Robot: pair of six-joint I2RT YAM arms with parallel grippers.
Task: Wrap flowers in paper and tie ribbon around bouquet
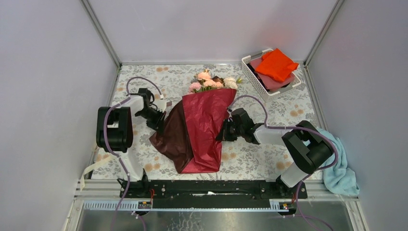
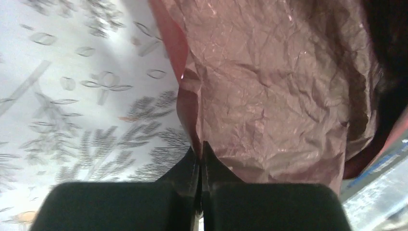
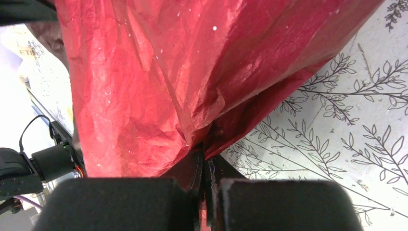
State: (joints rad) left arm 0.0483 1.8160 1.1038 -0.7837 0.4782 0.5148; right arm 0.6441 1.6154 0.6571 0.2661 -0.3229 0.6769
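The flowers [image 1: 211,82], pink, peach and cream roses, stick out of the far end of the dark red paper [image 1: 202,130], which is folded over the stems into a loose bouquet lying mid-table. My left gripper [image 1: 160,124] is at the paper's darker left flap. In the left wrist view its jaws [image 2: 199,150] are shut on the edge of the crinkled paper [image 2: 269,86]. My right gripper [image 1: 225,131] is at the right edge, shut [image 3: 206,155] on a fold of the paper [image 3: 159,82]. The cream ribbon [image 1: 94,169] lies at the near left corner, away from both grippers.
A white basket [image 1: 252,77] at the far right holds an orange cloth [image 1: 275,64] over a dull pink one. A light blue towel [image 1: 339,168] lies beyond the right arm. Grey walls close in the leaf-patterned tablecloth [image 1: 269,159] on three sides.
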